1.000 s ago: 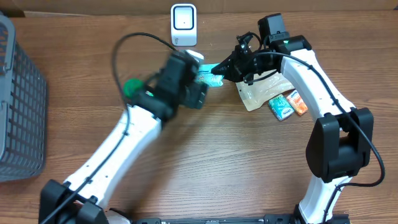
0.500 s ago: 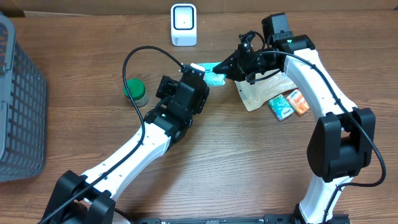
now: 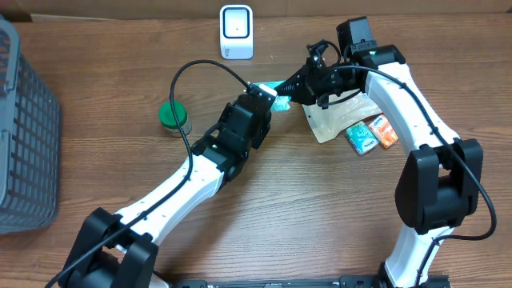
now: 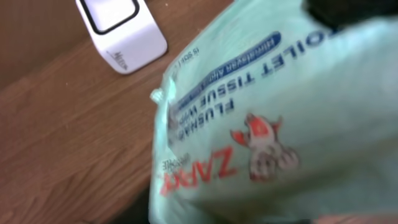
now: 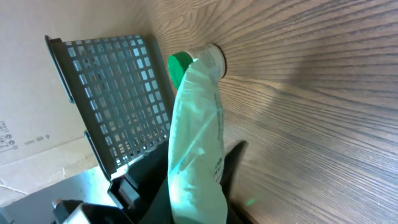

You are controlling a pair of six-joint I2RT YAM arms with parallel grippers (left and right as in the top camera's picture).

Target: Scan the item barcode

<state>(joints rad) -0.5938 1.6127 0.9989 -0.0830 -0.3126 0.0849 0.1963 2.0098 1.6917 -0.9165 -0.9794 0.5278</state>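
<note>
The table (image 3: pixel 320 208) is brown wood, with cardboard (image 3: pixel 120 6) along its far edge. A grey basket (image 3: pixel 24 144) sits on the left and a white scanner (image 3: pixel 236 30) at the back. The wipes pack (image 4: pixel 280 124) is up in the air near the scanner. The right gripper (image 3: pixel 290 88) pinches it tight. The left gripper (image 3: pixel 260 102) is at the pack too, but I cannot tell if it grips.

Left wrist view: the print on the wipes packet (image 4: pixel 273 124) is upside down. Dark blue "FLUSHA…", "TISSUE W…", "…OILET". Big red brand word starts "ZA", rest blurred. White text in the blue oval is too soft to read. Small print on the scanner (image 4: pixel 121 28) is illegible.
</note>
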